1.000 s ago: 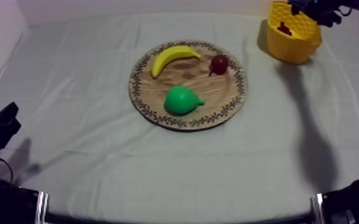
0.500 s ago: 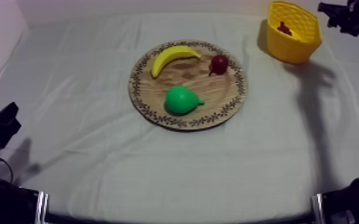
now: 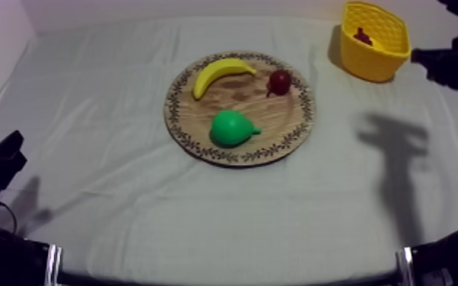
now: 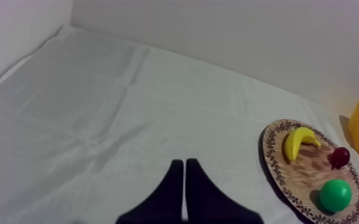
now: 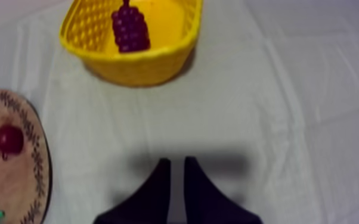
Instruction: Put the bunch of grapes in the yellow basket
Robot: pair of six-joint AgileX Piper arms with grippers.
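Observation:
The dark purple bunch of grapes [image 5: 130, 28] lies inside the yellow basket [image 5: 98, 56], which stands at the table's far right [image 3: 374, 53]; the grapes [image 3: 362, 35] show over its rim. My right gripper [image 3: 418, 57] hangs to the right of the basket, a little nearer than it. Its fingers [image 5: 177, 159] lie close together with nothing between them, above bare cloth short of the basket. The round wooden board [image 3: 240, 156] sits mid-table. My left gripper [image 3: 11, 144] rests low at the left, shut as a narrow wedge [image 4: 183, 161].
On the board lie a banana [image 3: 223, 74], a small red fruit [image 3: 280, 81] and a green pear [image 3: 232, 128]. The board's rim [image 5: 39, 173] with the red fruit [image 5: 9, 139] is well to the left of the right gripper. Open cloth surrounds the board.
My right gripper has left the spot over the basket, moving right and nearer, and its fingers have closed. The grapes stay in the basket. The left arm is still.

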